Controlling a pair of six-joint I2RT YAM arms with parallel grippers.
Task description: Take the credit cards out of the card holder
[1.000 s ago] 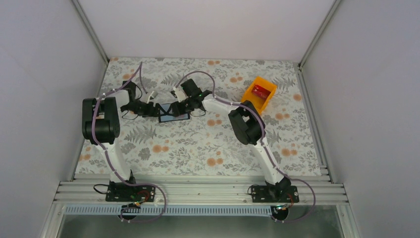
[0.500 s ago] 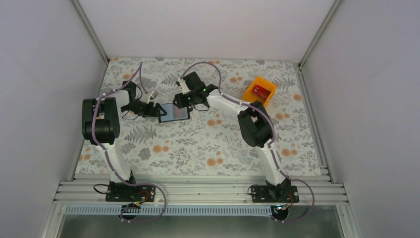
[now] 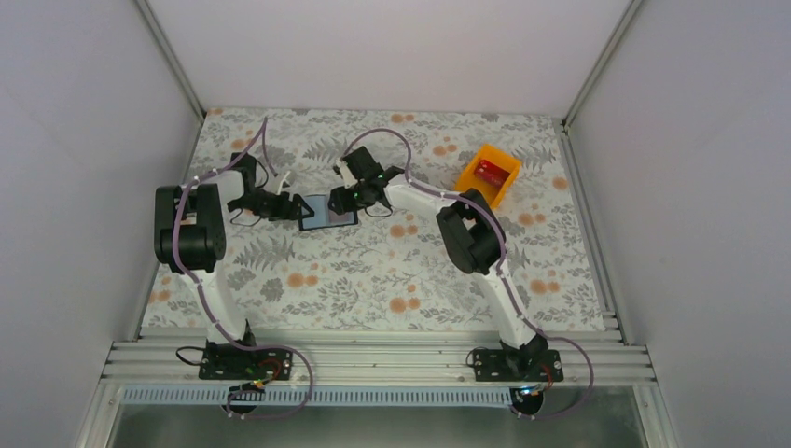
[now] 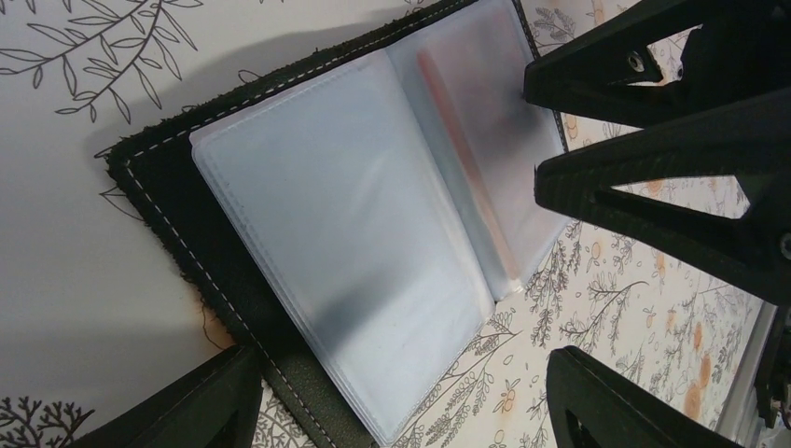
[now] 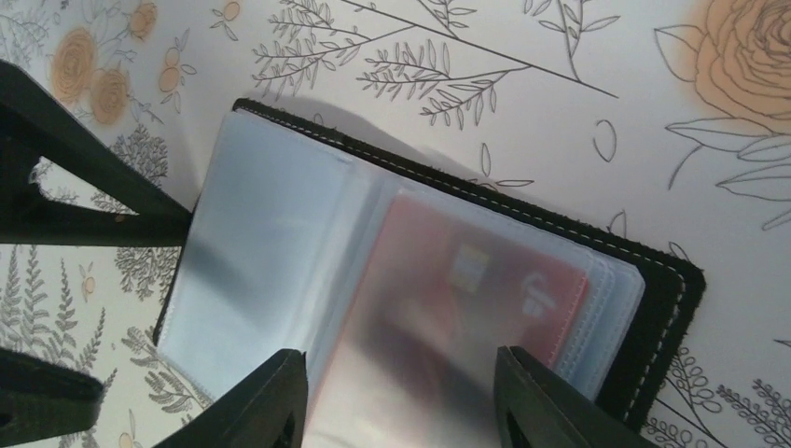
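Observation:
The black card holder [image 3: 328, 212] lies open on the floral table, its clear sleeves fanned out. In the right wrist view a red credit card [image 5: 485, 289] sits inside a frosted sleeve of the card holder [image 5: 667, 299]. My right gripper [image 5: 403, 401] is open, one finger on each side of that sleeve. My left gripper [image 4: 401, 411] is open over the holder's left half [image 4: 187, 233], its left finger at the black cover's edge. A reddish credit card edge [image 4: 466, 177] shows in the right-hand sleeve. In the top view both grippers, left [image 3: 294, 207] and right [image 3: 352, 196], meet at the holder.
An orange bin [image 3: 473, 174] stands at the back right with red cards [image 3: 492, 172] in it. The right gripper's black fingers [image 4: 653, 131] crowd the upper right of the left wrist view. Grey walls enclose the table on three sides.
The right gripper lifted back off the holder, then came down over its right half again with the jaws a little wider. The left gripper and the holder stayed put.

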